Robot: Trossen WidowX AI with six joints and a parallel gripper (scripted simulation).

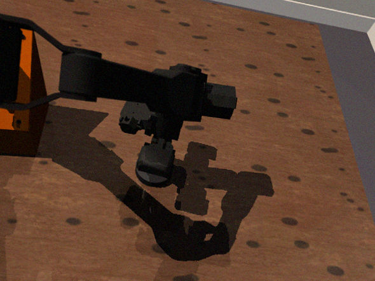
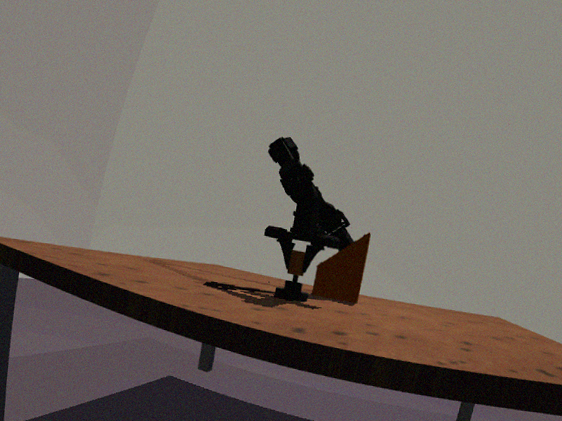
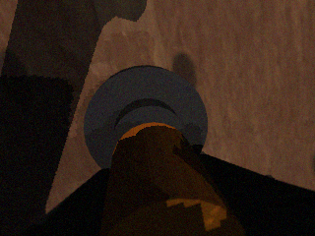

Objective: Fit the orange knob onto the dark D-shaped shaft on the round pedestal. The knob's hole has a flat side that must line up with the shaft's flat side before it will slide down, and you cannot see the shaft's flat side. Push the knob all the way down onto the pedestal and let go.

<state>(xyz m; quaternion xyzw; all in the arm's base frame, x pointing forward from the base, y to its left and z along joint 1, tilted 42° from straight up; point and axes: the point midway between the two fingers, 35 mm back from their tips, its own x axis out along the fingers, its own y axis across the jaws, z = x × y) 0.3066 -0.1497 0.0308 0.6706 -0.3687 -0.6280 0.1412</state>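
The orange knob (image 2: pixel 297 262) (image 3: pixel 155 169) is upright between the two fingers of my gripper (image 2: pixel 297 269) (image 1: pixel 155 159), which is shut on it. The round dark pedestal (image 2: pixel 281 294) (image 3: pixel 148 85) (image 1: pixel 152 180) stands on the table directly below, with a narrower raised step. In the exterior view a short length of the thin dark shaft (image 2: pixel 295 278) shows between the knob's lower end and this step, so the knob is not touching the pedestal. Whether the shaft's tip is inside the hole or only touches it is hidden, as is its flat side. In the top view the gripper hides the knob.
An orange wedge-shaped block (image 2: pixel 342 274) (image 1: pixel 21 119) stands on the wooden table (image 1: pixel 279 151) (image 2: pixel 413 341) beside the arm, close to the pedestal in the exterior view. The arm's dark shadow falls across the table around the pedestal.
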